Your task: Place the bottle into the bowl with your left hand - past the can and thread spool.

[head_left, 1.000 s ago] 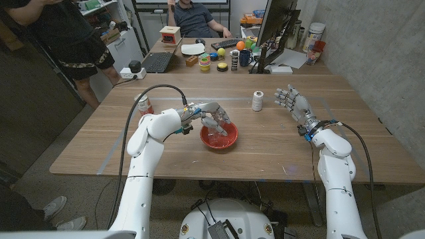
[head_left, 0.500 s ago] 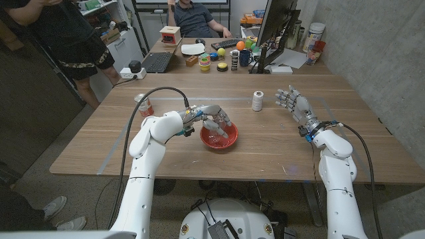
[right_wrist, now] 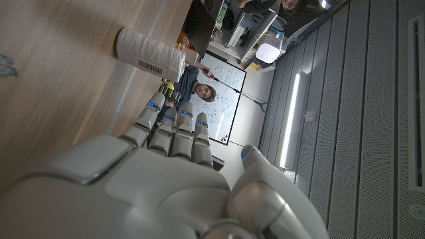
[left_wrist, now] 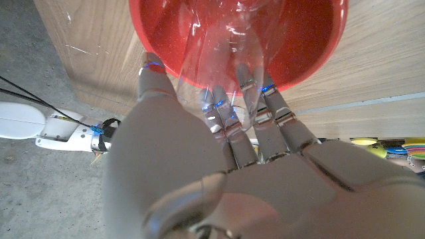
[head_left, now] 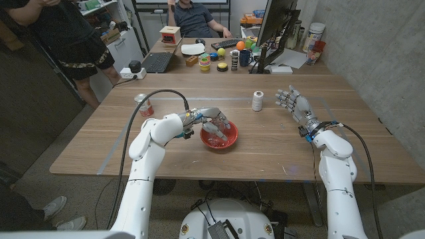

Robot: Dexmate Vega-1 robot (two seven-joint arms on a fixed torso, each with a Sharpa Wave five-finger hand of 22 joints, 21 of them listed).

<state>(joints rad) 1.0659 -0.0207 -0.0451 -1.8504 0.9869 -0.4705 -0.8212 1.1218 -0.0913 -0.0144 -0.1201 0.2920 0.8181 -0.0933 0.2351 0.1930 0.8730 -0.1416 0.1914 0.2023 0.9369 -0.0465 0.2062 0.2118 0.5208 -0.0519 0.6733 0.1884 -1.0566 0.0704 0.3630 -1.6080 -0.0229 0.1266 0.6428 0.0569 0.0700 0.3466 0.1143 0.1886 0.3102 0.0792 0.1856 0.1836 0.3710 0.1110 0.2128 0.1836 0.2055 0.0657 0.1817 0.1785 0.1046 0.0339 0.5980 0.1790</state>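
The clear, glossy plastic bottle (left_wrist: 226,46) lay inside the red bowl (head_left: 229,139), seemingly still held in the left hand (head_left: 211,121), while the right hand (head_left: 294,103) stood empty, fingers spread, near the thread spool (head_left: 257,101).

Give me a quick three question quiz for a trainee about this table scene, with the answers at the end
1. True or false: the left hand has the clear bottle over the red bowl.
2. Which thing stands nearest the right hand? A) the can B) the thread spool C) the bowl
3. Fill in: the right hand holds ____.

Key: 1 true. 2 B. 3 nothing; its fingers are spread.
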